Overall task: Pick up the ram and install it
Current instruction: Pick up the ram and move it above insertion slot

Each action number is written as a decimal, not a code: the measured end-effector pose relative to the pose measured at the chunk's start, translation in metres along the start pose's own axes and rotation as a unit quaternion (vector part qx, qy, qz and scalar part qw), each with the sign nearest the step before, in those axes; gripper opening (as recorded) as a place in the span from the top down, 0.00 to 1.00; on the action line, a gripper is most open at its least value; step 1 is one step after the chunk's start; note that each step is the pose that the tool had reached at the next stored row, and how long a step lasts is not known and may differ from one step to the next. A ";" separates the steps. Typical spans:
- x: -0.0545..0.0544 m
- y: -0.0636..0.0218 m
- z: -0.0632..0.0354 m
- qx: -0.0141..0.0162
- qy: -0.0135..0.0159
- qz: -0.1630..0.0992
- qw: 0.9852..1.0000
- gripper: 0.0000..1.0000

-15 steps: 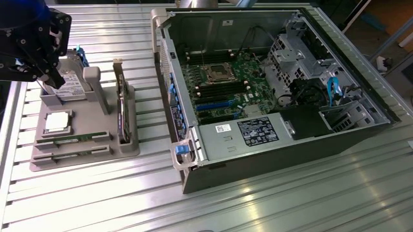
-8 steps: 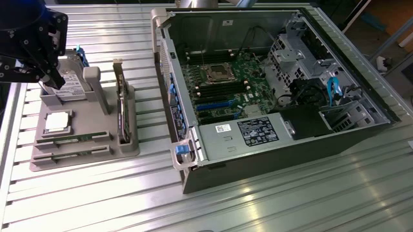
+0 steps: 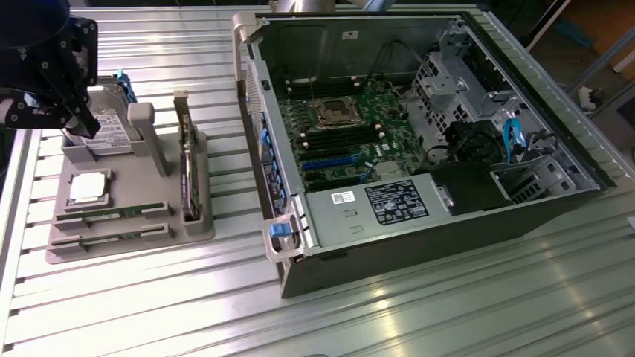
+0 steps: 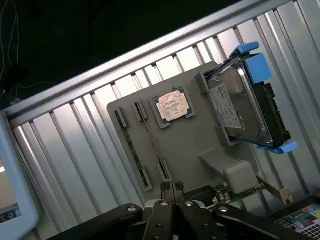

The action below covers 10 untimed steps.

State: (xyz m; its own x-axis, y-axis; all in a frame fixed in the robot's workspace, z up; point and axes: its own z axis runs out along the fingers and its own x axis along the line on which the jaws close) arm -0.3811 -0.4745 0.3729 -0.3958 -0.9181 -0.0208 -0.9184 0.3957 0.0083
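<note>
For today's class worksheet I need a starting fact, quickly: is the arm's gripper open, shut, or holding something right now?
Gripper: shut, holding nothing; the ram sits in the grey parts tray.

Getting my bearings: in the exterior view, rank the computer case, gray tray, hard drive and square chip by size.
1. computer case
2. gray tray
3. hard drive, partly hidden
4. square chip

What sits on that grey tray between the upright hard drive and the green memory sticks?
A square silver processor chip lies in its recess between the hard drive and the ram sticks, seen in the exterior view.
</note>
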 end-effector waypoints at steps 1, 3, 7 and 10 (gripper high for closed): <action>0.000 0.0000 0.0002 0.000 0.000 -0.007 1.000 0.89; 0.000 0.0000 0.0005 0.000 0.000 -0.021 1.000 0.89; 0.000 0.0000 0.0010 -0.001 0.001 -0.047 0.999 0.89; 0.000 0.0000 0.0014 -0.001 0.001 -0.068 0.998 0.89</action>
State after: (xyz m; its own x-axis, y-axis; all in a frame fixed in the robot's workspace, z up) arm -0.3811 -0.4745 0.3715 -0.2667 -0.9636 -0.0202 -0.9638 0.2666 0.0080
